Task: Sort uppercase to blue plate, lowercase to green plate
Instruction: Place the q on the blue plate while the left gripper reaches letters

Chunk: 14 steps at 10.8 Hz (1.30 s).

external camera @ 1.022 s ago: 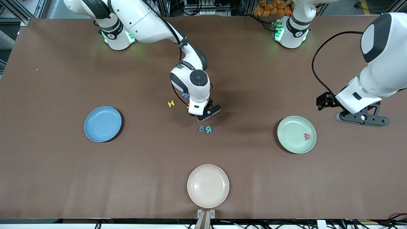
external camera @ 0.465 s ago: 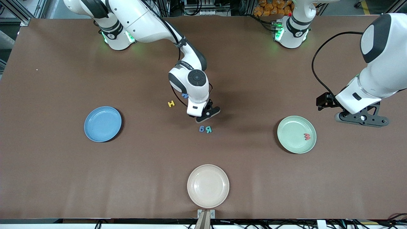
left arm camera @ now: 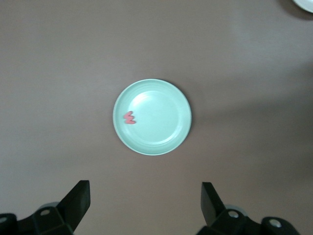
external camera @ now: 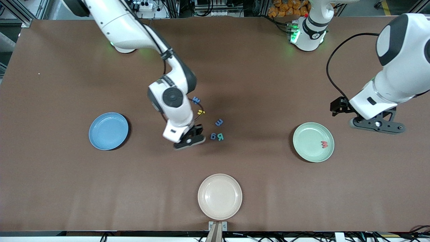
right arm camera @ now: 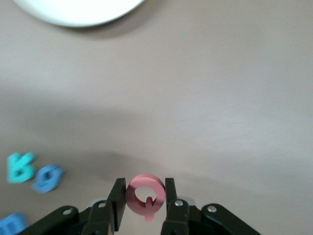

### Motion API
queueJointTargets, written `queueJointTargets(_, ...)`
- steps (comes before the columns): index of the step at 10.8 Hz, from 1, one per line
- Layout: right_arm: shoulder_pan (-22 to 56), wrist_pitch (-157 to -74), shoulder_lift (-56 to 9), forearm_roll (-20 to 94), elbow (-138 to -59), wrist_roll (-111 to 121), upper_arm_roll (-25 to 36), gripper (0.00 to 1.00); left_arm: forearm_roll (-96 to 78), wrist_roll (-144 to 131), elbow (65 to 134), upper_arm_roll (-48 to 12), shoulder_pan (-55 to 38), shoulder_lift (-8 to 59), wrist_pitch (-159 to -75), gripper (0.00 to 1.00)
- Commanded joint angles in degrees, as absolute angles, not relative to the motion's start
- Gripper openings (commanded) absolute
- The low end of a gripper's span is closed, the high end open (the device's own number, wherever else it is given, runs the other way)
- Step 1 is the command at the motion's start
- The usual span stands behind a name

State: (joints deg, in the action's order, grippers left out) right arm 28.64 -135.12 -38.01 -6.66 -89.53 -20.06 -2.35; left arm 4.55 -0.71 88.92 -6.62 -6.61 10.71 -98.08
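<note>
My right gripper [external camera: 188, 140] is shut on a red Q [right arm camera: 145, 195], held upright between its fingers above bare table between the blue plate [external camera: 108, 130] and the letter cluster. On the table lie a blue M [external camera: 196, 100], a yellow h [external camera: 201, 112], a blue e [external camera: 219, 122], a blue g [external camera: 213, 136] and a teal R [external camera: 220, 136]. The green plate [external camera: 313, 142] holds a red w [external camera: 324, 144]. My left gripper [external camera: 377, 124] waits open and empty above the table beside the green plate [left arm camera: 152, 117].
A cream plate [external camera: 219, 196] sits near the table edge closest to the front camera, and its rim [right arm camera: 78, 12] shows in the right wrist view. The right arm's wrist covers the table just beside the blue M.
The right arm swung from over the letters toward the blue plate, carrying the red Q. This uncovered the blue e and yellow h and hid the yellow H. The left arm barely shifted.
</note>
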Motion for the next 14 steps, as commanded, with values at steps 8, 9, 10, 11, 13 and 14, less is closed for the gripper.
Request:
queueJointTargets(8,5.2,-123.9,-31.1,-6.2,-97.7,-11.2,-3.1,0.0,3.7,-37.7,88.4,-13.9,-24.3,19.9,-105.0,1.0)
queueJointTargets(9,3.8,-126.4,-29.1,-6.2,-102.0,-9.3,-3.1,0.0,3.7,-42.2,88.6,-13.9,-26.1,20.7,-107.5,1.0)
queueJointTargets(10,2.9,-129.0,-27.6,-6.2,-106.0,-8.7,-3.1,0.0,3.7,-46.5,88.6,-13.9,-27.6,22.0,-109.1,1.0)
queueJointTargets(11,1.9,-130.1,-26.5,-6.2,-108.8,-8.5,-3.1,0.0,3.7,-50.9,88.6,-13.9,-29.3,23.5,-110.8,1.0)
queueJointTargets(13,1.1,-129.6,-25.1,-6.2,-111.9,-8.5,-3.1,0.0,4.0,-60.6,88.7,-13.9,-31.9,26.5,-114.4,1.0)
queueJointTargets(14,-0.2,-129.5,-24.7,-6.2,-113.7,-8.4,-3.2,0.0,3.8,-64.4,88.7,-13.8,-32.4,27.5,-116.3,1.0)
